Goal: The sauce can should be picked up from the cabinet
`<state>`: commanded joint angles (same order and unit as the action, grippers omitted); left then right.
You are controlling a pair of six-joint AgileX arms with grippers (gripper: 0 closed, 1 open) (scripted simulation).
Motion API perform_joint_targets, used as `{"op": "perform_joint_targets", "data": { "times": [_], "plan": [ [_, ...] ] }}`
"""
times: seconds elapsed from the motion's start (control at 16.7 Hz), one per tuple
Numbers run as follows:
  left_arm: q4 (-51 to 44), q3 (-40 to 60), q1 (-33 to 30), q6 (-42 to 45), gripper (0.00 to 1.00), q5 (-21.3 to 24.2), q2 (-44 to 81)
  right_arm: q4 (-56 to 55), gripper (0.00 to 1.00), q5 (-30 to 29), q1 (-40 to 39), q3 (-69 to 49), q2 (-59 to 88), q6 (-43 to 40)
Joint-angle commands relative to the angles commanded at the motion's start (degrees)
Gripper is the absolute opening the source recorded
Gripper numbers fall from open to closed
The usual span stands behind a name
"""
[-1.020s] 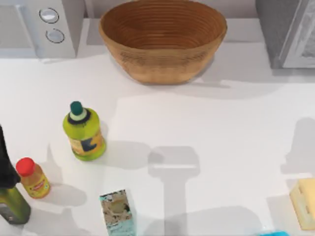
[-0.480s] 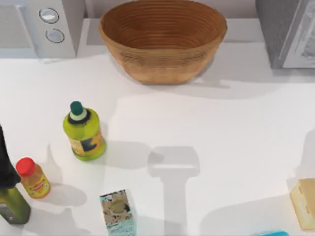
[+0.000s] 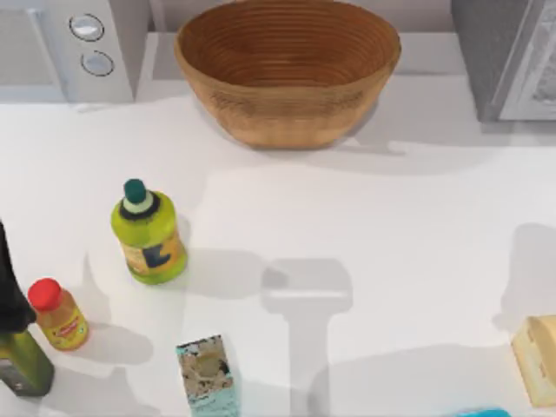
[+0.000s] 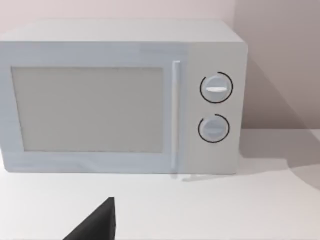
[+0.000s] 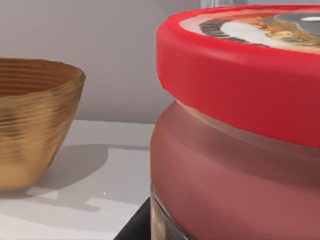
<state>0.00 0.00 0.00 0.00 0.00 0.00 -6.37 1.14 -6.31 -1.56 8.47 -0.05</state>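
Observation:
The sauce can (image 5: 235,150) looms very close in the right wrist view: a red tin with a red-rimmed top and a pale pictured label, held upright. My right gripper (image 5: 137,225) is shut on it, with one dark finger showing at the can's lower side. The cabinet (image 3: 499,56), dark grey with a lighter front panel, stands at the table's back right corner. My left gripper (image 4: 95,225) is parked facing the white microwave (image 4: 120,100), with just a dark part of it in the left wrist view.
A woven basket (image 3: 287,69) sits at the back middle. The microwave (image 3: 65,48) is at the back left. A yellow-green bottle (image 3: 148,230), a small red-capped orange bottle (image 3: 56,314), a dark bottle (image 3: 17,347) and a teal carton (image 3: 207,373) crowd the front left. A pale yellow block (image 3: 537,356) lies front right.
The arm's shadow at the table's right edge slid off to the right, then came back wider and farther left. The table's objects have not moved.

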Motion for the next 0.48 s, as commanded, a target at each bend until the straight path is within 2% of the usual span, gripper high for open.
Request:
{"op": "perform_joint_targets", "data": {
  "times": [0.24, 0.48],
  "plan": [
    [0.00, 0.00, 0.00, 0.00, 1.00, 0.00, 0.00, -12.84, 0.00, 1.29, -9.35, -2.15, 15.25, -0.05],
    [0.00, 0.00, 0.00, 0.00, 1.00, 0.00, 0.00, -30.62, 0.00, 2.02, -19.84, -5.89, 35.01, -0.13]
  ]
}}
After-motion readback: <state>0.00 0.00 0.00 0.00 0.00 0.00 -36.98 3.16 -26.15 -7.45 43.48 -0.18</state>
